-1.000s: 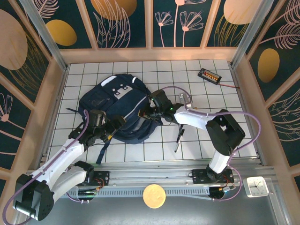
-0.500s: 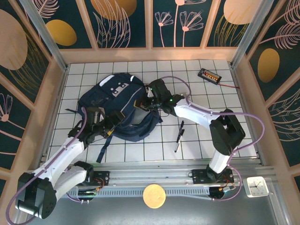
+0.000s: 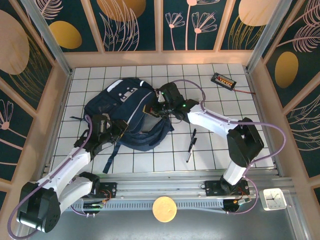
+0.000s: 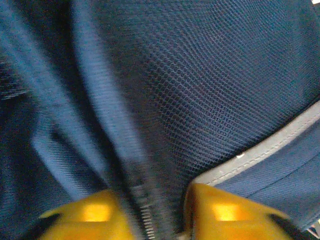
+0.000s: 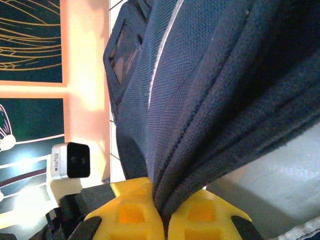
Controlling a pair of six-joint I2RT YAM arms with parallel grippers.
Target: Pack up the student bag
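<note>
Soft navy cloth all over the student bag (image 3: 127,120), matt and not shiny. Up close, a rough net weave with tiny holes, and a smoother grey tape along one seam. Bright yellow plastic, smooth and a bit shiny, on the left hand (image 4: 155,202) and the right hand (image 5: 162,202). Smooth white tiles on the counter (image 3: 150,161). Pale wood on the frame (image 3: 160,57) around it. Dull grey metal on the rail (image 3: 165,186) in front.

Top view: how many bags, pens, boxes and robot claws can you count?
Navy-blue fabric backpack: 1
Thin dark pens: 2, it seems
Black flat box with orange labels: 1
Robot claws: 2, left claw closing on the backpack and right claw gripping the backpack
Total: 6
</note>
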